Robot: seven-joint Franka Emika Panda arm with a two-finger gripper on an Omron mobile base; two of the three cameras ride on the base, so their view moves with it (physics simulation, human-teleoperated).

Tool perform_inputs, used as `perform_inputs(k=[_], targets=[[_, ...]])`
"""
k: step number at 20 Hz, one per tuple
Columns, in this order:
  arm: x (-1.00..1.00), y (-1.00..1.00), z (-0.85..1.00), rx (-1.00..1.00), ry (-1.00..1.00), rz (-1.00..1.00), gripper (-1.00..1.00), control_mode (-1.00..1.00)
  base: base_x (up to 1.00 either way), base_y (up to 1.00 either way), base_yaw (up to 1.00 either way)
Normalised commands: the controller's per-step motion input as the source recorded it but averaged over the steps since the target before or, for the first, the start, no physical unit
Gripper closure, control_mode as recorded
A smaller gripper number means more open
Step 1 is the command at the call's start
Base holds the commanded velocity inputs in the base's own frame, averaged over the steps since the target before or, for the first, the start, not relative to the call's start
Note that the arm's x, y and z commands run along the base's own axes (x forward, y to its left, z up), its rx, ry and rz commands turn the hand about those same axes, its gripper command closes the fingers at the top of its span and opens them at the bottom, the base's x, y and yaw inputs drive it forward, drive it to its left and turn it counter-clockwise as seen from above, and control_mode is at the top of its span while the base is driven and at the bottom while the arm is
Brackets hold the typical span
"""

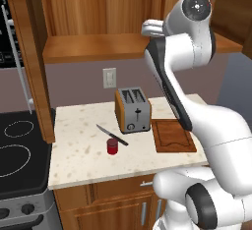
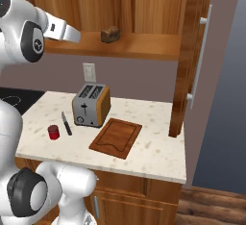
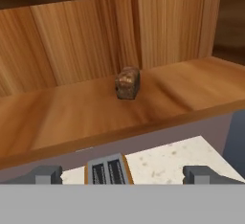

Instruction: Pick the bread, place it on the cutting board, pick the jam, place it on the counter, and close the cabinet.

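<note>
Bread [image 3: 127,82]: on cabinet shelf [image 3: 72,117] — my first pick.
Gripper [image 3: 122,175]: my fingers spread wide, lined up, holding nothing.

You are looking at a home kitchen. A pale beige speckled stone worktop [image 1: 83,145] sits over wooden drawers with silver pulls [image 2: 139,190], and beside it lies a black glass stovetop [image 1: 19,145] with ring markings and front knobs. A medium-brown wooden wall cabinet [image 2: 144,7] with a long silver bar handle [image 2: 199,56] hangs open above. On the worktop you see a silver and orange two-slot toaster [image 2: 91,105], a black-handled kitchen knife [image 1: 112,135] and a reddish-brown wooden cutting board [image 2: 116,137]. A white wall outlet [image 1: 109,77] sits behind them.
</note>
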Motion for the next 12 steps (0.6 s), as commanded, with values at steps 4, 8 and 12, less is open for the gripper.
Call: perform_inputs(k=[4, 8, 12], targets=[[0.11, -0.04, 0.00, 0.00, 0.00, 0.00, -1.00, -1.00, 0.00, 0.00, 0.00], [0.10, -0.01, -0.01, 0.00, 0.00, 0.00, -1.00, -1.00, 0.00, 0.00, 0.00], [0.13, -0.01, 0.00, 0.00, 0.00, 0.00, -1.00, -1.00, 0.00, 0.00, 0.00]])
